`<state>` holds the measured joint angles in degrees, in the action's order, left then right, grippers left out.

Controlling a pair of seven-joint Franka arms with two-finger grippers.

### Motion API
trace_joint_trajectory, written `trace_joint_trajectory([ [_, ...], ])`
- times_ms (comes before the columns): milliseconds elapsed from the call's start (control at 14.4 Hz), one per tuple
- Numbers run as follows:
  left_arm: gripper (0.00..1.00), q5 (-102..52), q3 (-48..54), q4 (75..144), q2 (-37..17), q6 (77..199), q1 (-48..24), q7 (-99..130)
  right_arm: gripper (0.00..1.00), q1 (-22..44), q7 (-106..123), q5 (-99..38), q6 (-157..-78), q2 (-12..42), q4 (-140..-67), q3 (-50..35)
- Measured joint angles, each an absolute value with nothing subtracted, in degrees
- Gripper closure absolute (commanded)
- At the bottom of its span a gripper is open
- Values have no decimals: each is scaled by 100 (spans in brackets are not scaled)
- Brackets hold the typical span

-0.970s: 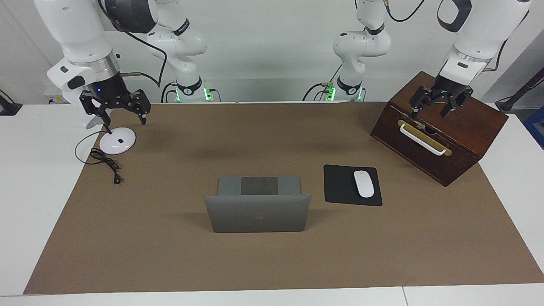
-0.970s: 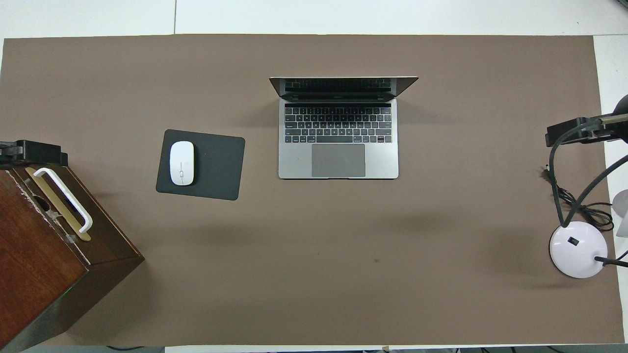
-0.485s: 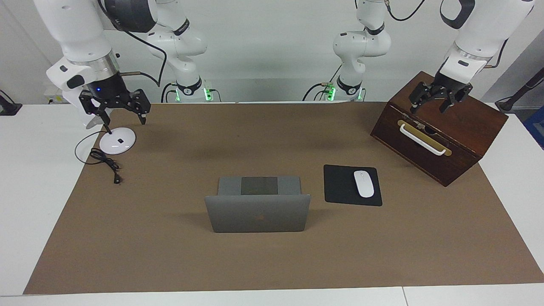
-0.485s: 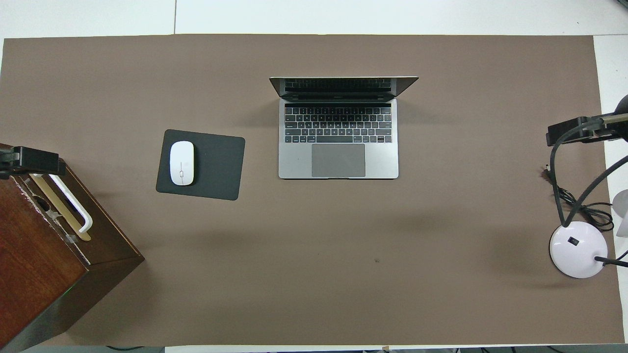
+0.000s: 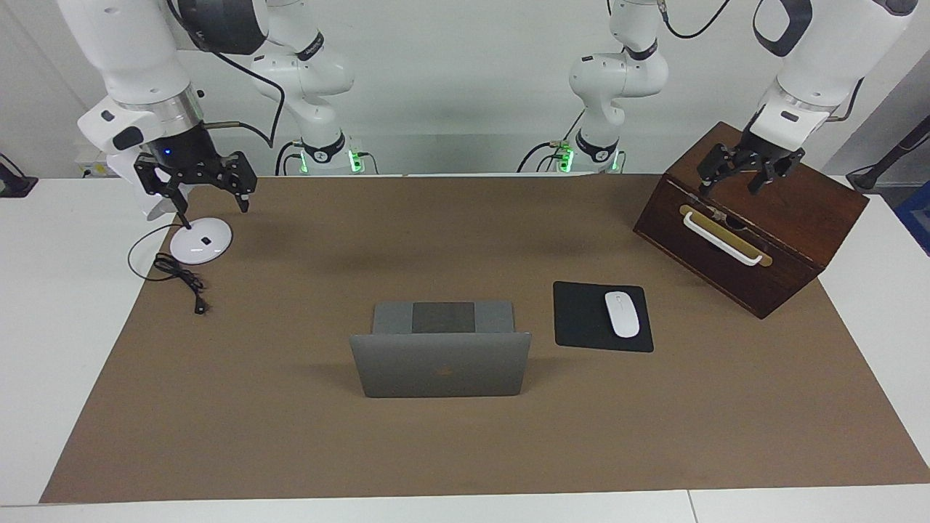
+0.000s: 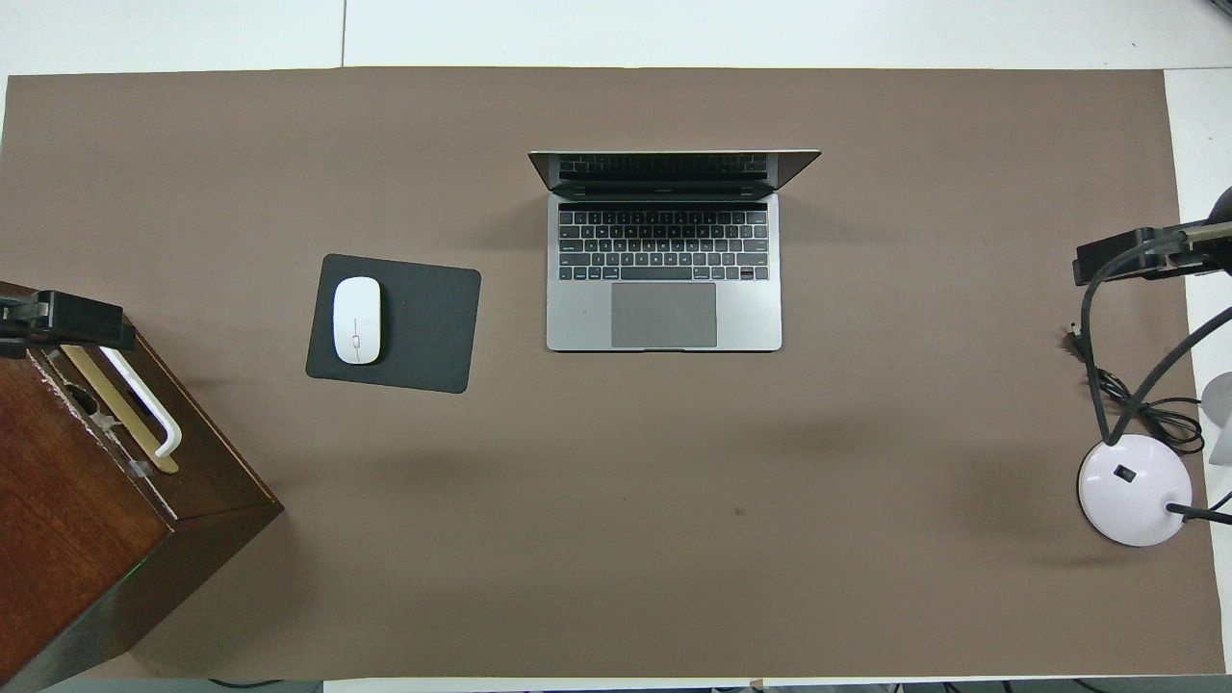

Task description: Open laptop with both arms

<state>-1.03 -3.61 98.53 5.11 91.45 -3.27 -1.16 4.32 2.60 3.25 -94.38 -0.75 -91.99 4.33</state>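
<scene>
You see the silver-grey laptop (image 5: 439,363) (image 6: 664,260) standing open, lid upright, keyboard facing the robots, beside the mouse pad (image 6: 393,323) toward the right arm's end.

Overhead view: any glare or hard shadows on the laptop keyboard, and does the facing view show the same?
Overhead view: the open silver-grey aluminium laptop is evenly lit, keys legible, no glare; soft diffuse shadows on the brown table mat. Facing view: the palm rest and trackpad show beyond the lid's back, matte, with a faint shadow beside it.
</scene>
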Motion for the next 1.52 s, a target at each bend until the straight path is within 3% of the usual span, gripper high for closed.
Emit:
trace_joint_trajectory([
  [1525, 0, -102, -363, 9689, 380, 9049, -328, -116, 0, 427, 260, 325, -9438, -60, -9192, 440],
])
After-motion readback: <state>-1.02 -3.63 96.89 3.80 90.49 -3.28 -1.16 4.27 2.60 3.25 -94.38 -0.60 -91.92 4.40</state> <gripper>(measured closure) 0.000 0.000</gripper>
